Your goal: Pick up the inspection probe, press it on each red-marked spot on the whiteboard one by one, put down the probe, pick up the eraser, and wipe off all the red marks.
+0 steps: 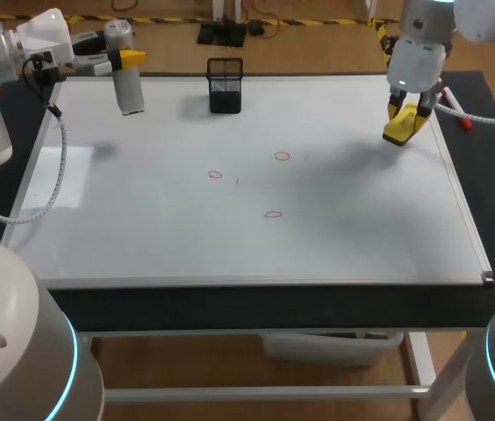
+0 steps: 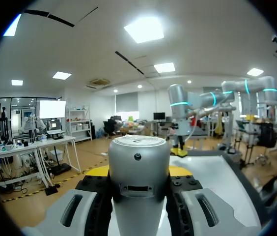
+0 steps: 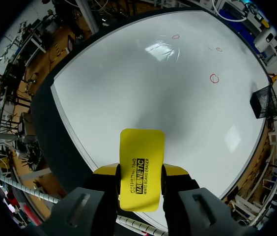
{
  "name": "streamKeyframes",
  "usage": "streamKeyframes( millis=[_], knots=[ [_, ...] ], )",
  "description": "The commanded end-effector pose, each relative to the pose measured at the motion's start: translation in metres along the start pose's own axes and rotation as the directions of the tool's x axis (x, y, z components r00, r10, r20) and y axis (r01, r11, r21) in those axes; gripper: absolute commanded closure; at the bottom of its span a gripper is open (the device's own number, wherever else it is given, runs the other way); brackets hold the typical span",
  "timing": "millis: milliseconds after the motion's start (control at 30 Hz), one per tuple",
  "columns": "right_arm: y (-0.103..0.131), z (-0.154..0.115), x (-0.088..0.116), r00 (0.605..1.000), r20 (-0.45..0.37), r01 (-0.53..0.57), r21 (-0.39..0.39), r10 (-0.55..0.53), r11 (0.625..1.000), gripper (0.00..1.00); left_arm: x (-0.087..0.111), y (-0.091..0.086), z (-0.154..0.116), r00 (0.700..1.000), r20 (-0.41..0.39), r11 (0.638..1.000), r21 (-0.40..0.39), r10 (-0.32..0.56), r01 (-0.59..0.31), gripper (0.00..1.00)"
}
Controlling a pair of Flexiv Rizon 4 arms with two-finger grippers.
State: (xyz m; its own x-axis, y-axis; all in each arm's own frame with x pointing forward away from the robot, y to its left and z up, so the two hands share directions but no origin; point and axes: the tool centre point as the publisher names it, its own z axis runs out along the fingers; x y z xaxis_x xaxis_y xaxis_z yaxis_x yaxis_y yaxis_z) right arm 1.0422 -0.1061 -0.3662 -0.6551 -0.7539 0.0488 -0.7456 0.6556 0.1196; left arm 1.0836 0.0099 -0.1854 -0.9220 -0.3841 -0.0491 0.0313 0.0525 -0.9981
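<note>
Whiteboard (image 1: 142, 237): white and flat on the table, with three small red circled marks (image 1: 272, 214) seen near its middle, not yet wiped.
Left gripper (image 1: 123, 60): fingers are pressed from both sides on the silver-grey cylindrical inspection probe (image 1: 127, 88), which is held at the board's far left corner.
Right gripper (image 1: 408, 112): the flat yellow rectangular eraser (image 3: 141, 169) is clamped between the fingers and held over the board's right side, well apart from the marks.
Black mesh pen cup (image 1: 225, 85): seen standing at the far edge, between the two grippers.
</note>
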Motion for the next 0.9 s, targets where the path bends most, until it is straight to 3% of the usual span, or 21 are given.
streamKeyframes(
  millis=[33,500,900],
  knots=[
    [-0.001,-0.001,0.0,1.0,-0.003,0.001,0.001,-0.001,1.0,1.0,0.012,-0.004,0.012,0.998,-0.054,1.0,0.001,0.011,-0.011,1.0],
    [-0.001,-0.001,0.0,1.0,-0.003,0.001,0.001,-0.001,1.0,1.0,0.092,-0.006,0.045,0.967,-0.253,0.996,0.085,-0.013,0.035,1.0],
    [-0.001,-0.001,0.0,1.0,-0.003,0.001,0.001,-0.001,1.0,1.0,0.154,0.01,0.07,0.92,-0.39,0.996,0.067,-0.029,0.06,1.0]
  ],
)
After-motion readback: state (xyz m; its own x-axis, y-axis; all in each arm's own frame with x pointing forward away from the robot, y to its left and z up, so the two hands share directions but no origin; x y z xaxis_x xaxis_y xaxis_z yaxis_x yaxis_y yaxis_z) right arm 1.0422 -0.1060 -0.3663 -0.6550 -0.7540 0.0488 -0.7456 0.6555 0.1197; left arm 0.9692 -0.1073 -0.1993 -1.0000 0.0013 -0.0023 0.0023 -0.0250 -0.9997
